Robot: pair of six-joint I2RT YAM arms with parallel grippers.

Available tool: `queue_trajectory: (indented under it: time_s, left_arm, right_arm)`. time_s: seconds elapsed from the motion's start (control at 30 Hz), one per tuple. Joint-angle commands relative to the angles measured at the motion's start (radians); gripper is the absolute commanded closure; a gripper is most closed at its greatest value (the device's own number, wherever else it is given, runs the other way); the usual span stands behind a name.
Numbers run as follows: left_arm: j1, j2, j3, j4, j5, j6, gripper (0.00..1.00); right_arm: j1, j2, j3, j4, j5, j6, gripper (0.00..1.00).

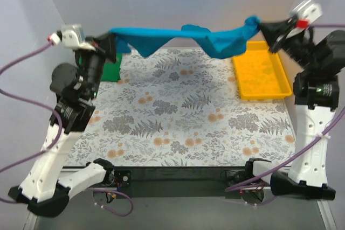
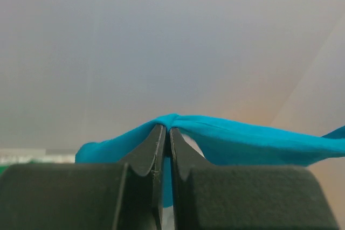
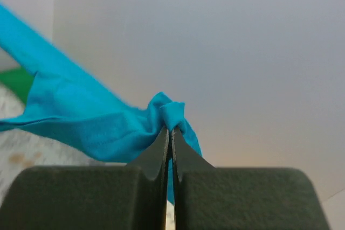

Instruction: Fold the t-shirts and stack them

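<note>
The teal-blue t-shirt hangs stretched in the air between both arms, high over the far side of the table. My left gripper is shut on its left end, and the cloth bunches over the fingertips. At the right end my right gripper is shut on a pinched fold. The shirt's middle sags in loose folds. The bright green t-shirt lies at the far left of the table, mostly hidden behind the left arm, and shows as a green patch in the right wrist view.
A yellow plastic tray sits at the far right of the table, under the right end of the hanging shirt. The table wears a floral cloth. Pale walls close in the back and both sides.
</note>
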Motion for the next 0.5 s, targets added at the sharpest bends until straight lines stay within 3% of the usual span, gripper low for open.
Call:
queue_trajectory:
  time_s: [0.0,0.03,0.1,0.2,0.3,0.47]
  left_arm:
    - [0.002,-0.134,-0.273,-0.124,0.042,-0.113,1.0]
    - [0.004,-0.169,-0.417,-0.185,0.059,-0.157,1.0]
    - [0.004,-0.254,-0.533,-0.288,0.189,-0.283,1.0]
    - [0.004,-0.334,-0.717,-0.386,0.377,-0.464,1.0]
    - [0.004,-0.374,-0.843,-0.535,0.55,-0.587,1.0]
    - [0.002,-0.381,-0.92,-0.689,0.649,-0.635,1.0]
  right_arm:
    - [-0.005,-0.082,-0.349,-0.169,-0.189,-0.315,0.99]
    - [-0.005,-0.154,-0.512,-0.283,-0.209,-0.412,0.99]
    - [-0.005,-0.258,-0.665,-0.471,-0.231,-0.714,0.99]
    - [-0.005,-0.387,-0.937,-0.588,-0.151,-1.021,0.99]
    - [-0.005,-0.447,-1.092,-0.68,-0.088,-1.169,0.99]
    - [-0.005,-0.446,-1.123,-0.779,-0.065,-1.253,0.99]
